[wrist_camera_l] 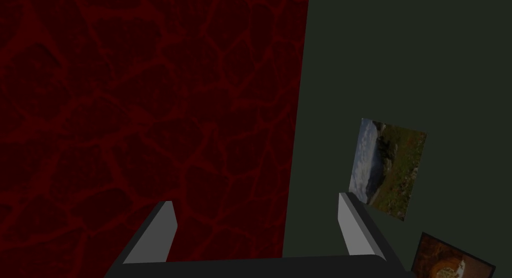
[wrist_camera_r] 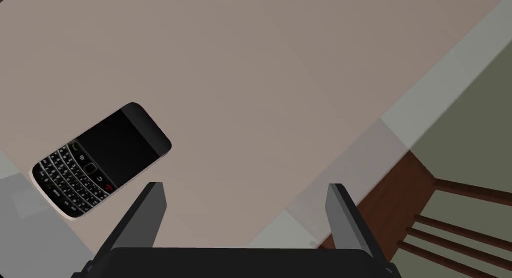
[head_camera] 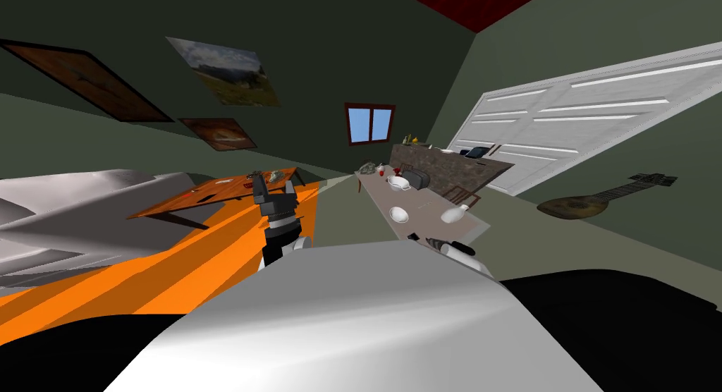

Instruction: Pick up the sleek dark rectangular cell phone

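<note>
Beige long table [head_camera: 430, 210] holds white bowls [head_camera: 399, 213] at right; the left claw [head_camera: 275, 185] stands raised. From the left wrist, its fingers [wrist_camera_l: 159, 230] are spread and empty. From the right wrist, the right claw [wrist_camera_r: 245, 187] is released above the table. The black phone [wrist_camera_r: 102, 160] lies flat just beside one finger, outside the gap.

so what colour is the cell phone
The cell phone is black with a pale rim; right wrist view shows it best.
</note>
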